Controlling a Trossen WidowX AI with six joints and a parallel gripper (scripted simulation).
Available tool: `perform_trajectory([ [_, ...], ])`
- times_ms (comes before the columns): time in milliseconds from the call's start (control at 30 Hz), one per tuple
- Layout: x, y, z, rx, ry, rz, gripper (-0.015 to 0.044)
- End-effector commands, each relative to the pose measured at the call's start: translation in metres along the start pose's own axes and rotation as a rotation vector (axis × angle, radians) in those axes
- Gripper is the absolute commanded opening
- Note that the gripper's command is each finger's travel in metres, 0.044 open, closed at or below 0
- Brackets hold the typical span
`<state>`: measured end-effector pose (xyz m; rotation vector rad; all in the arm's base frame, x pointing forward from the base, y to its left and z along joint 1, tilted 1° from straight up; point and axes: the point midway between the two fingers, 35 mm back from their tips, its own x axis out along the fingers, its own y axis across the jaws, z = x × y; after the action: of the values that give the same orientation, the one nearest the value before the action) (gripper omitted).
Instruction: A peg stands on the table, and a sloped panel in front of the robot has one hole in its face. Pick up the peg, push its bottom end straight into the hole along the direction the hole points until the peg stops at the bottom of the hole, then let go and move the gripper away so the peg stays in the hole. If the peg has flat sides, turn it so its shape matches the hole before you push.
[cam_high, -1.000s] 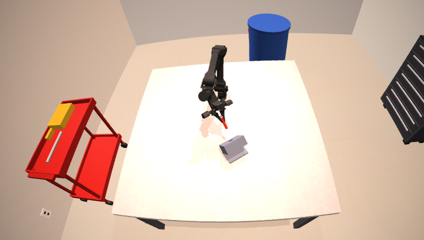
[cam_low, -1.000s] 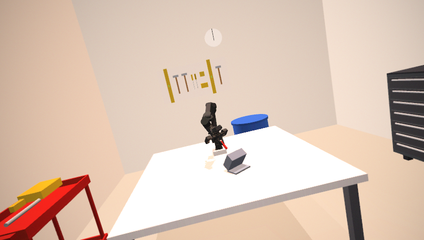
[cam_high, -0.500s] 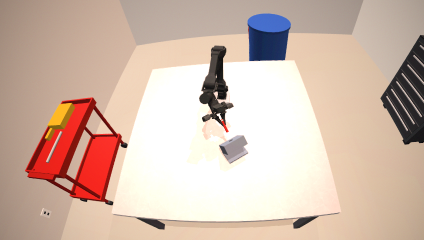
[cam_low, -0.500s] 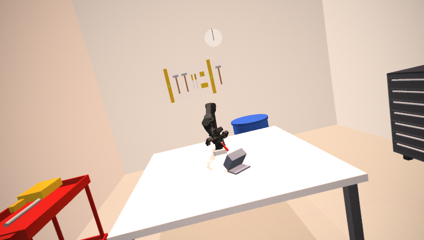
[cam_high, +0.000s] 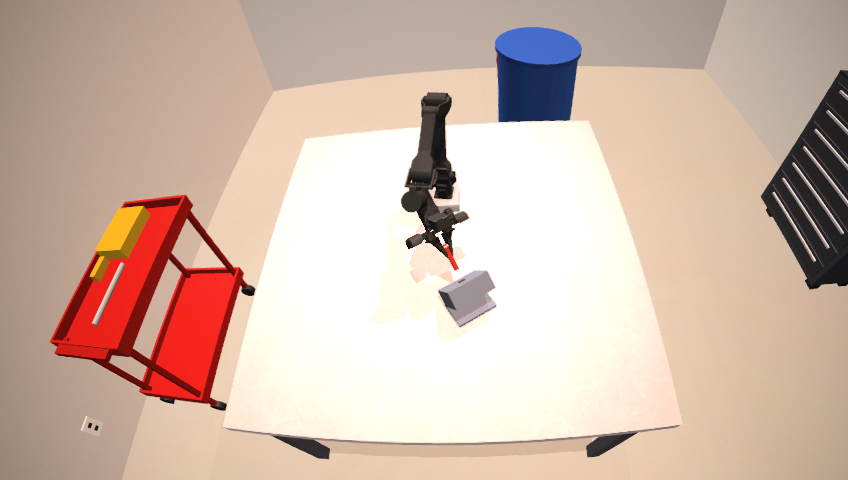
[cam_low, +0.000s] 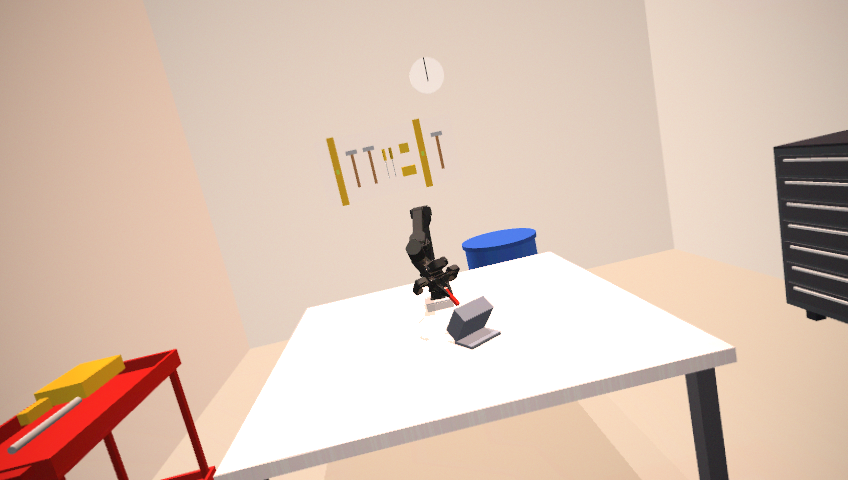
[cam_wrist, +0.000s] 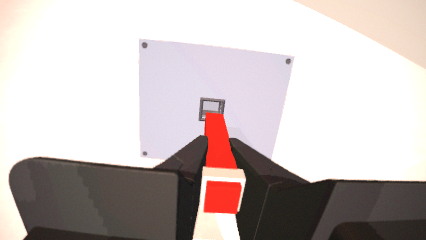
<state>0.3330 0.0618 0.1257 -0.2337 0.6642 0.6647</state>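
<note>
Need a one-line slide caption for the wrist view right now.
Gripper shut on the red square peg, its tip just short of the square hole in the grey sloped panel.
</note>
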Motion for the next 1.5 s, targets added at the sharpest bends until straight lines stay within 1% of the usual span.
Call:
perform_trajectory([
  [0, 0.004, 0.001, -0.003, 0.004, -0.001, -0.002, 0.0000],
  [367, 0.009, 0.000, -0.004, 0.001, -0.009, -0.004, 0.0000],
  [933, 0.031, 0.001, -0.004, 0.002, -0.011, -0.005, 0.0000],
  [1467, 0.026, 0.000, -0.002, -0.003, -0.015, -0.004, 0.0000],
])
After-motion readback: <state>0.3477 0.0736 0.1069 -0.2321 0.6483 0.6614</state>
